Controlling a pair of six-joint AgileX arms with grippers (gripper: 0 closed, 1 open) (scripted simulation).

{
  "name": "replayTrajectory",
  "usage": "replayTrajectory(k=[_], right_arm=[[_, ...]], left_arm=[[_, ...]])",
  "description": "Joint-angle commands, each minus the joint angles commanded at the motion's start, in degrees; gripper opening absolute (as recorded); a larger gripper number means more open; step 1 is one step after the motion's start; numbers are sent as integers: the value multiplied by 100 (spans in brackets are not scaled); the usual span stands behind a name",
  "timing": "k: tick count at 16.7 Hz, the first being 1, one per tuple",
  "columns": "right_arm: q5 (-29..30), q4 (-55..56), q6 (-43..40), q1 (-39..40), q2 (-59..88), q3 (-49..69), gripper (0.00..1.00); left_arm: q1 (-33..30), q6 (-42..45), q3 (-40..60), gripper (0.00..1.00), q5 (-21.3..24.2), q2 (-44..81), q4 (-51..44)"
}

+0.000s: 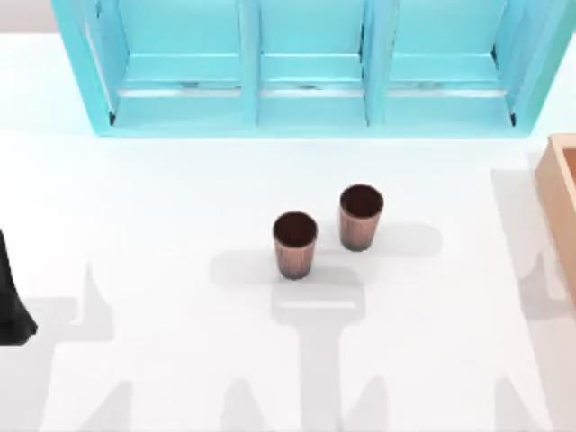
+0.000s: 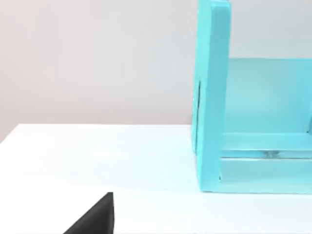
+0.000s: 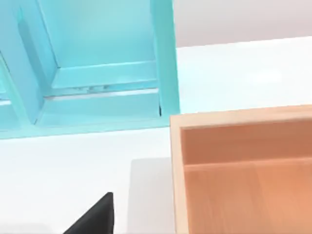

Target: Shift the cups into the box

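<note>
Both cups untouched, arms parked wide.
Cups (image 1: 294, 245) (image 1: 360, 217) stand upright mid-table, near each other; box (image 1: 560, 193) at right edge, apparently empty. Left arm (image 1: 11, 301) sits at left edge, clear of cups; can't tell either gripper's finger state.

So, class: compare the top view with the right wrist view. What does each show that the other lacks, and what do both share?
Top view alone: the two cups, left cup and right cup, standing upright and apart mid-table, and part of the left arm at the left edge. Right wrist view alone: the box's orange-brown inside and a dark part of the right gripper. Shared: the turquoise shelf unit, the tan box and the white table.
</note>
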Motion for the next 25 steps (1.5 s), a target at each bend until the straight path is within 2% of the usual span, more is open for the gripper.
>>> replayTrajectory(k=[7, 13, 17, 21, 25], right_arm=[[140, -2683, 1060, 711, 3904, 3860, 100], [223, -4874, 2036, 1767, 7687, 7671, 100], [252, -6005, 2591, 2544, 9795, 9813, 100], [265, -6743, 2986, 3176, 11178, 11250, 100], [268, -6990, 3127, 3420, 11640, 11714, 100]], left_arm=[[0, 0, 0, 100, 0, 0, 0], [0, 0, 0, 100, 0, 0, 0], [0, 0, 0, 100, 0, 0, 0], [0, 0, 0, 100, 0, 0, 0], [0, 0, 0, 100, 0, 0, 0]])
